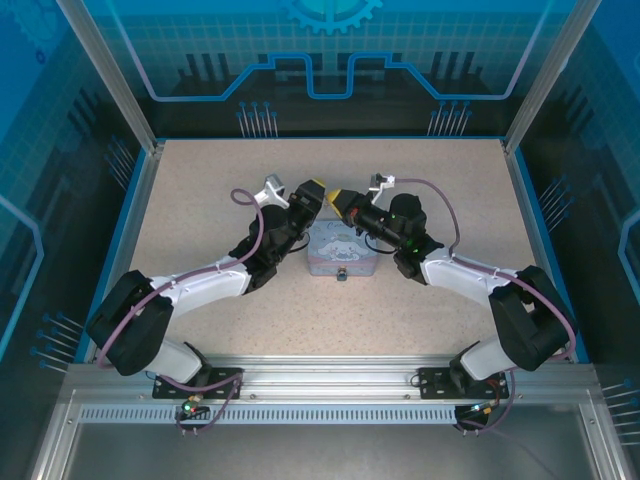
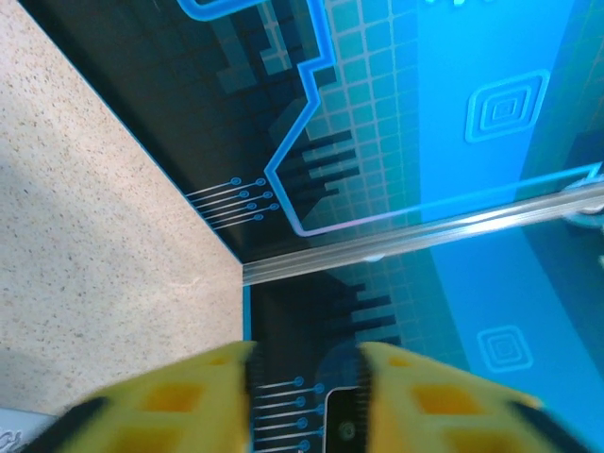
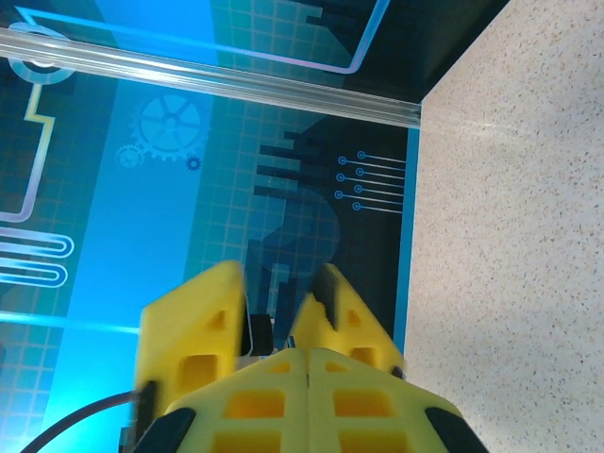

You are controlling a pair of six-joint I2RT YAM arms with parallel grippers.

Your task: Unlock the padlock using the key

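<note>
Top external — padlock [image 1: 341, 273] at near edge of tin [image 1: 335, 248], left pincer [image 1: 315, 188] parted, right pincer [image 1: 341, 197] closed — both beyond.

No word, number or brand can be read anywhere. The pale blue cartoon-printed tin box [image 1: 338, 250] carries a picture whose lettering, if any, is too small to tell, as is any stamp on the small dark-grey metal padlock [image 1: 341, 273] at its near edge. The blue printed wall panels [image 1: 330, 60] bear only symbols: a gear emblem [image 3: 170, 123], circuit traces [image 2: 236, 200] and concentric squares [image 2: 507, 106].
</note>
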